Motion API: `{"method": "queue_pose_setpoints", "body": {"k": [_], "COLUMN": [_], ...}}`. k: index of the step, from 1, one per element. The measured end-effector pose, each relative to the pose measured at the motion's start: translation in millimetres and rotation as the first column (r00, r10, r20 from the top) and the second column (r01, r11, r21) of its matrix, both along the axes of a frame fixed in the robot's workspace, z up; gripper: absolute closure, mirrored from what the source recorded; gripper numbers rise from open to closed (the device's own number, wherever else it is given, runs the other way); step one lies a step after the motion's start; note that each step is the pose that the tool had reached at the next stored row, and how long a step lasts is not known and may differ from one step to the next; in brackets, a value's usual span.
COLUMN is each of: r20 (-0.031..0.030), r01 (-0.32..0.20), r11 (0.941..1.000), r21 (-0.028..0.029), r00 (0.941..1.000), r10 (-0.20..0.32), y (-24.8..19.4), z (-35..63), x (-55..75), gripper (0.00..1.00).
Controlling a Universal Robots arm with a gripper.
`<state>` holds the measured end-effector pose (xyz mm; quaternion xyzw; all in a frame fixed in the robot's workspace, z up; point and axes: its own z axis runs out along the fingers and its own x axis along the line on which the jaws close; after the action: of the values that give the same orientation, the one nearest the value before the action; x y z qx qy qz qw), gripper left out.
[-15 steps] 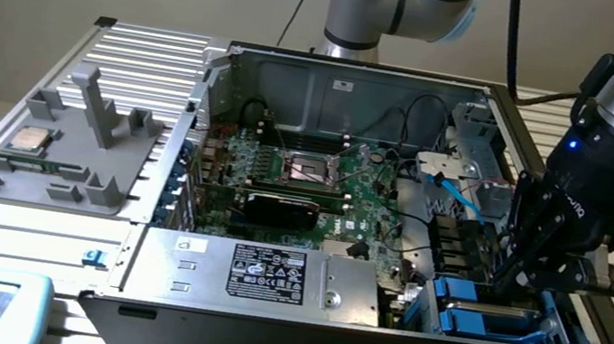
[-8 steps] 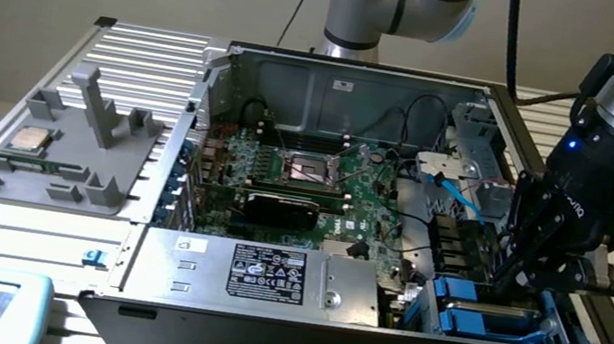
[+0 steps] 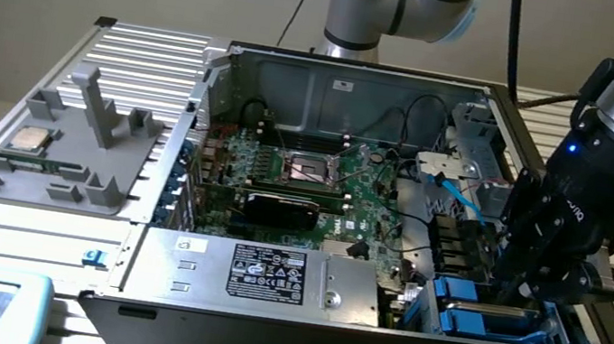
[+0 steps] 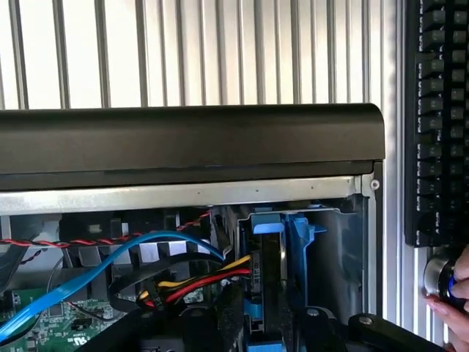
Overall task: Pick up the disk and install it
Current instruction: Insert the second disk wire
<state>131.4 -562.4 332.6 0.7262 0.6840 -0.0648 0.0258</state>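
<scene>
Blue-framed, the disk (image 4: pixel 267 282) sits upright in the computer case (image 3: pixel 295 335) drive bay, under the end effector (image 3: pixel 533 292). Installing looks nearly finished; whether that end effector grips it, I cannot tell.

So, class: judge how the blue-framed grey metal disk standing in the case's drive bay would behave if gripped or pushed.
The blue-framed grey metal disk looks like a rigid slab, so probably stiff. Metal suggests heavy for its size. Standing on edge between the grey metal bay walls, it would likely slide rather than tip. The gripper hangs just above it.
</scene>
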Motion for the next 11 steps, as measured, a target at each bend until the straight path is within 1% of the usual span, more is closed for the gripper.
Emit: {"method": "queue_pose_setpoints", "body": {"k": [4,11], "r20": [-0.0001,-0.0001], "r01": [0.002,0.010], "r11": [1.0000,1.0000], "r21": [0.0003,0.0000], "r00": [1.0000,1.0000], "r10": [-0.002,-0.010], "y": [0.0,0.0], "z": [13.3,41.6], "x": [-0.2,-0.7], "gripper": [0.64,0.64]}}
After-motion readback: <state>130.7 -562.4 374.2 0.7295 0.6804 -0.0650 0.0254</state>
